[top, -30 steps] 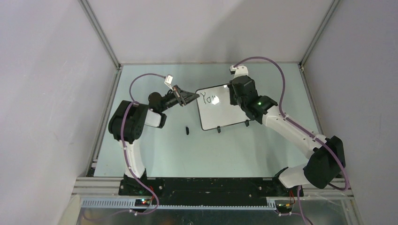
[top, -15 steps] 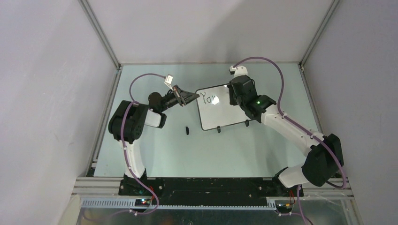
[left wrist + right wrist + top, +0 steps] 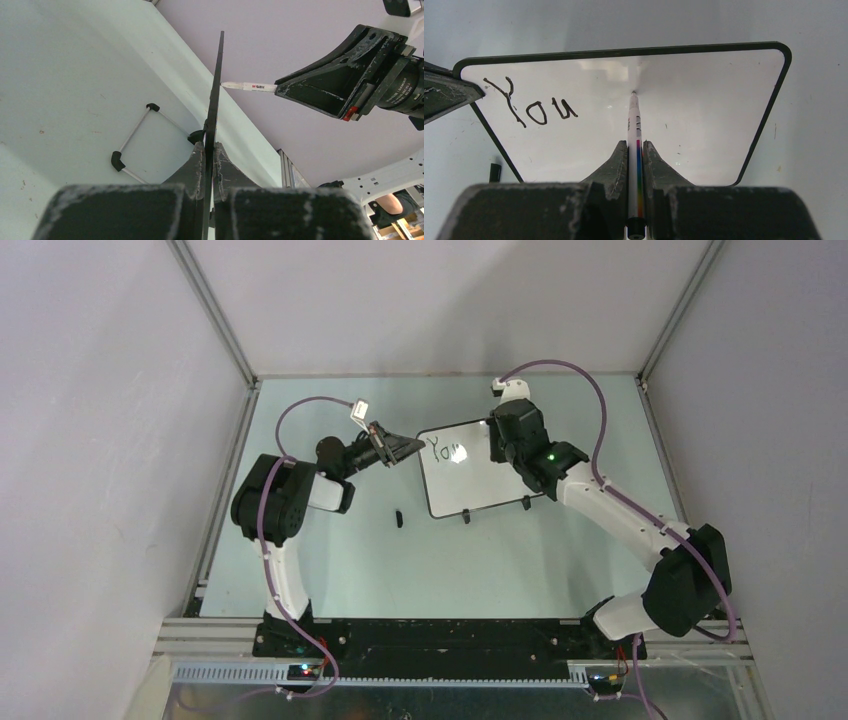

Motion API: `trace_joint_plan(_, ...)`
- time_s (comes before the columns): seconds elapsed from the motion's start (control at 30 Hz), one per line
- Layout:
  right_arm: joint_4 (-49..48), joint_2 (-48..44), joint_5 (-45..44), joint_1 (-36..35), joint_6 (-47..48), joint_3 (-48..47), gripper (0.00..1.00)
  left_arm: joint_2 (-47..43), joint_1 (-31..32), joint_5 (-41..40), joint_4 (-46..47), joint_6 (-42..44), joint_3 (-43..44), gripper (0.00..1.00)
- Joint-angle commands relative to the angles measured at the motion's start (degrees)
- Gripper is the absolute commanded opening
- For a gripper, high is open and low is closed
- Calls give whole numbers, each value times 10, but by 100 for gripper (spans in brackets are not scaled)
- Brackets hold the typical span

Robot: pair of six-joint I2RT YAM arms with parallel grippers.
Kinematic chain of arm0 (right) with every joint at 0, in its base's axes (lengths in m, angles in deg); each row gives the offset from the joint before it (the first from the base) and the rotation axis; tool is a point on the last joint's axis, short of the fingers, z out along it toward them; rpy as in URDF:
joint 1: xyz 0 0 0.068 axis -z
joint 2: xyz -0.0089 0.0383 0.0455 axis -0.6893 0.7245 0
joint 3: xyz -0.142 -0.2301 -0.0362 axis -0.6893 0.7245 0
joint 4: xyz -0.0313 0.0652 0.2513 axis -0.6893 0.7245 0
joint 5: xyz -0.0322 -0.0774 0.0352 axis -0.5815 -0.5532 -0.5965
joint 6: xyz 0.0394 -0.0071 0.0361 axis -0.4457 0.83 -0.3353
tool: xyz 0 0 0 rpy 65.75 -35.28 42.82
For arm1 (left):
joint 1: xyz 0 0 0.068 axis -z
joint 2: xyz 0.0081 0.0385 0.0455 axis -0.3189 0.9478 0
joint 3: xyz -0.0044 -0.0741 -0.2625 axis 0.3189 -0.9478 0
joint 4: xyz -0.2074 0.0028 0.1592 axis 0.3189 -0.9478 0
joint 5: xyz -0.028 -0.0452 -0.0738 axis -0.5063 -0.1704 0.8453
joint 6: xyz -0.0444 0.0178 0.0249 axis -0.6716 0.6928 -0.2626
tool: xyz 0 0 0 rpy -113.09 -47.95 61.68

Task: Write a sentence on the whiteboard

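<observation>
While the left end effector [image 3: 210, 146] pinches the whiteboard [image 3: 704, 125], the right end effector [image 3: 636, 146], pinching the marker [image 3: 634, 117], should press lightly to extend the sentence [image 3: 536, 107].

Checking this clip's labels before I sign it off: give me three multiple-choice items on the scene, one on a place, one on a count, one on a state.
1. Where does the left gripper hold the whiteboard?
A. at the edge beside the "Y"
B. at the edge farthest from the writing
C. by a foot

2. How many words does the writing hold?
A. none
B. one
C. two

3. What is the state of the right gripper?
A. open above the whiteboard
B. shut on the marker
C. shut on nothing

Answers:
1. A: the top view shows the gripper at the edge next to the "Y", and the left wrist view shows it clamped on that edge.
2. B: only "You" is on the board.
3. B: the right wrist view shows the marker clamped between its fingers.
</observation>
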Motion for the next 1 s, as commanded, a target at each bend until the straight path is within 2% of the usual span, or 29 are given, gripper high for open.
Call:
trace_joint_plan(0.0, -23, 7, -4, 2, -3, -2, 0, -26, 5, 11, 22, 2, 5, 0)
trace_joint_plan(0.97, -37, 19, 38, -5, 10, -2, 0, -27, 5, 11, 23, 2, 5, 0)
